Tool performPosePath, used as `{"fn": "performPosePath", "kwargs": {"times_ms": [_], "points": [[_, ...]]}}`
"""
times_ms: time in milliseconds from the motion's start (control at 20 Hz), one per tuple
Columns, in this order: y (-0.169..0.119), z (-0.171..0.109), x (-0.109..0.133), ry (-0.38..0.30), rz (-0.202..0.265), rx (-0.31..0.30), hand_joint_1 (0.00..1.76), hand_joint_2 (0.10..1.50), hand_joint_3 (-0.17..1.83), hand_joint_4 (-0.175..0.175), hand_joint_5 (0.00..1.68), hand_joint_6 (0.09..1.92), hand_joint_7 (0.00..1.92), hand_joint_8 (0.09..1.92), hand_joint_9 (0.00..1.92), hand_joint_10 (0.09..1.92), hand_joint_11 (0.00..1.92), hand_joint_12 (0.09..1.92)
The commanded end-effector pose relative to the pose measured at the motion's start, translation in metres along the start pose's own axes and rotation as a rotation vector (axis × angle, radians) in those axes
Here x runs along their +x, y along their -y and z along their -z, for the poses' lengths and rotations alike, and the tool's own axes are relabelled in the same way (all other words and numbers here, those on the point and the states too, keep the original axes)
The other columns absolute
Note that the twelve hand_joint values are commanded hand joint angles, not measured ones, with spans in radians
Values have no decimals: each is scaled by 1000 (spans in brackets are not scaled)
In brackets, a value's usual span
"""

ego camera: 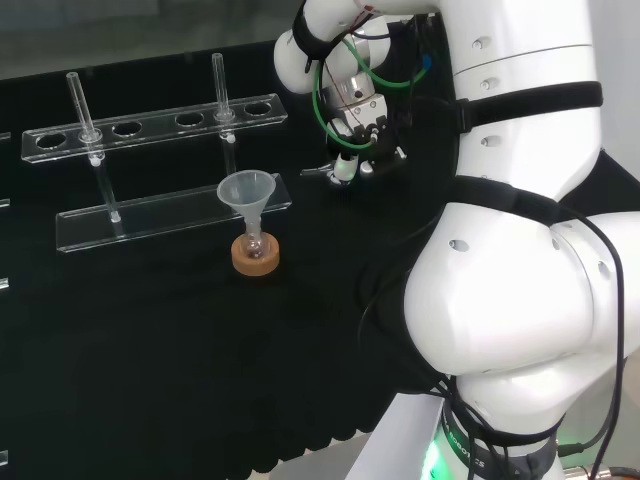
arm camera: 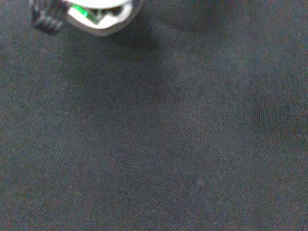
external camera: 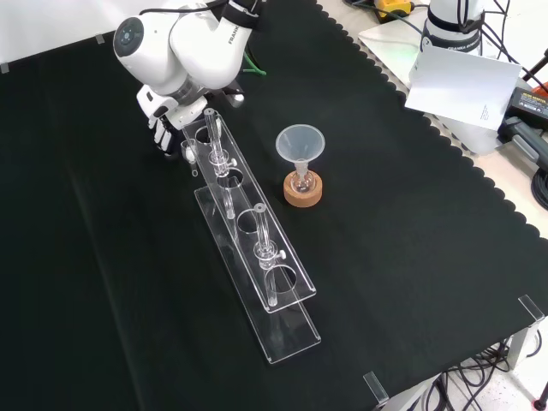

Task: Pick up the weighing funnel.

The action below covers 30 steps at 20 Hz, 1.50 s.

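The weighing funnel is a small clear piece that sticks out leftward from under the hand in the head view. The hand's fingers curl down around it, above the cloth just right of the rack's end. In the front view the same clear piece hangs at the fingertips of the hand, its short stem pointing toward the camera, right beside the rack's far end. Whether it rests on the cloth or is clear of it, I cannot tell. The wrist view has a blurred white part of the hand over bare black cloth.
A clear two-tier test tube rack with two tubes runs down the cloth, close to the hand. The big funnel stands in a small flask on a cork ring to the rack's right in the front view. The arm's white links stand at the head view's right.
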<state>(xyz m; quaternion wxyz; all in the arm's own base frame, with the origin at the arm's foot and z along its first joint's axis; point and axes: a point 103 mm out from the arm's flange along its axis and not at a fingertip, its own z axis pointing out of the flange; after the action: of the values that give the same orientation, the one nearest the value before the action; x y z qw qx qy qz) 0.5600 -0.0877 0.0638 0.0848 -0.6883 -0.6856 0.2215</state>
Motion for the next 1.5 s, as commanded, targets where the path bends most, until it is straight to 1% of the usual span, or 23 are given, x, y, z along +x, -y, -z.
{"fn": "performPosePath", "kwargs": {"times_ms": [50, 200, 300, 400, 500, 600, 700, 1000, 1250, 1500], "points": [[6, 11, -2, 22, -21, -64, 1088, 733, 566, 170, 1177, 774, 619, 656, 870, 488, 571, 1250], [12, 27, -7, 7, -20, -95, 1099, 685, 657, 175, 1202, 796, 663, 640, 925, 460, 627, 1224], [18, 38, -9, 7, -18, -105, 1108, 666, 667, 175, 1237, 741, 704, 642, 969, 438, 704, 1171], [24, 47, -12, 9, -18, -91, 1118, 651, 662, 175, 1279, 664, 770, 636, 1034, 400, 804, 1100], [29, 55, -14, 17, -11, -41, 1124, 645, 653, 175, 1308, 609, 813, 621, 1083, 357, 873, 1049], [36, 61, -16, 25, -16, -15, 1128, 642, 646, 175, 1325, 574, 846, 608, 1119, 321, 910, 1021], [45, 66, -18, 33, -22, -12, 1129, 642, 643, 175, 1332, 561, 863, 604, 1136, 309, 925, 1013], [79, 80, -19, 49, -48, -41, 1130, 641, 641, 175, 1336, 552, 877, 603, 1148, 300, 936, 1008], [108, 89, -18, 61, -82, -77, 1130, 640, 640, 175, 1338, 549, 880, 602, 1152, 296, 940, 1006], [134, 95, -16, 66, -109, -93, 1130, 640, 640, 175, 1339, 546, 881, 600, 1155, 292, 943, 1004]]}}
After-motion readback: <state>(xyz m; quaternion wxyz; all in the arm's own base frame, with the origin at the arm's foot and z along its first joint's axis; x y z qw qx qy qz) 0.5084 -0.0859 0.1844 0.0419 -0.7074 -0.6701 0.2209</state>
